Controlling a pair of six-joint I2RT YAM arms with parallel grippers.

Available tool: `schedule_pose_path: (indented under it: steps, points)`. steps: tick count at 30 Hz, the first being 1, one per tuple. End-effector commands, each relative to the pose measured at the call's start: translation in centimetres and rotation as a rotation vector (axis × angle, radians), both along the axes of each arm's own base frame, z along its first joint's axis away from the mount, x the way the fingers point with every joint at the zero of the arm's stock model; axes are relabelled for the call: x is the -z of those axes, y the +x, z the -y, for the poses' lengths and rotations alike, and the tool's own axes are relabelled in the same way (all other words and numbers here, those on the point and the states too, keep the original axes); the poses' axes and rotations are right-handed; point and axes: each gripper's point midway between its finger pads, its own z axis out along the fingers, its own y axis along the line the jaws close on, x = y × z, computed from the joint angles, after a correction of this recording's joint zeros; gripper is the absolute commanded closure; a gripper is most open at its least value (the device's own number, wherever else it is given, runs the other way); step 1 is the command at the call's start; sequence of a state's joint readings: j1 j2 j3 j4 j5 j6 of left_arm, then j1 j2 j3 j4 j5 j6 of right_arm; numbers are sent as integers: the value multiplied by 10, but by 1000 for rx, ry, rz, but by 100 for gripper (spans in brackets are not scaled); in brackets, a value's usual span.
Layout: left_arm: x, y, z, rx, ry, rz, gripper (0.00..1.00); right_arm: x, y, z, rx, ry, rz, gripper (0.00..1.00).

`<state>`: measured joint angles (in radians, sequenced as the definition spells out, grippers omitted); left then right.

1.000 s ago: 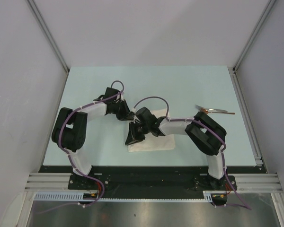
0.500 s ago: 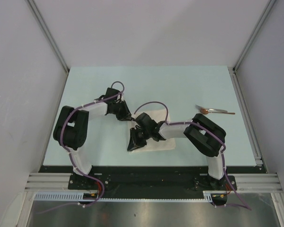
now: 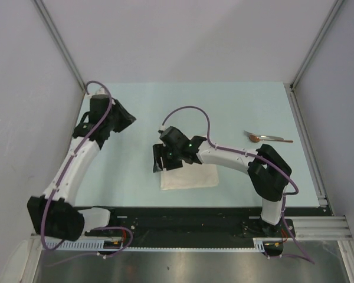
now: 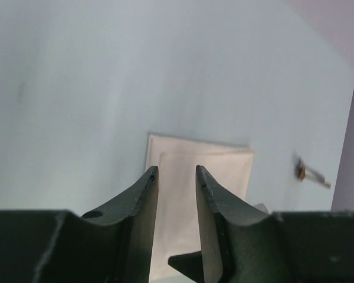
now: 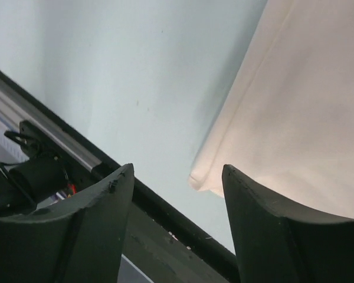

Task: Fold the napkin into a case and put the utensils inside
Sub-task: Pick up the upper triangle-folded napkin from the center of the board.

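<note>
Swinging away from the centre, the left arm is now reaching over the far left of the pale green tabletop (image 3: 224, 106); a second ago it was crouching beside the right arm at the cloth. The left gripper (image 4: 176, 171) is hanging clear of everything, jaws a narrow gap apart and gripping nothing. The right gripper (image 5: 177, 171), raised slightly, is hovering at the left edge of the folded, cream-white rectangular cloth napkin (image 3: 189, 177), jaws spread wide and empty. The napkin is lying flat near the table's front edge. The brown wooden-handled spoon, with a silver utensil beside it, is lying well apart on the right.
</note>
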<state>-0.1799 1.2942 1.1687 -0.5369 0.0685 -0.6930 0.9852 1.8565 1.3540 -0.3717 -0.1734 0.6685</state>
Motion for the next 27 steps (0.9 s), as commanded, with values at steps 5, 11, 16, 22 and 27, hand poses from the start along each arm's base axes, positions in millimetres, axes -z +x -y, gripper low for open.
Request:
schedule_pose_path:
  steps: [5, 11, 16, 22, 27]
  points:
    - [-3, -41, -50, -283, 34, 36, 59, -7, 54, 9, 169, -225, 151, 26]
    - [14, -47, -48, -265, 58, -46, 59, 22, 65, 6, 218, -406, 171, 31]
    - [13, -46, -44, -242, 41, -46, 59, 28, 69, 5, 243, -482, 209, 40]
    - [11, -44, -36, -208, 16, -43, 59, 38, 65, -1, 228, -496, 213, 56]
    - [16, -41, -34, -200, 20, -56, 59, 46, 61, -5, 210, -511, 213, 58]
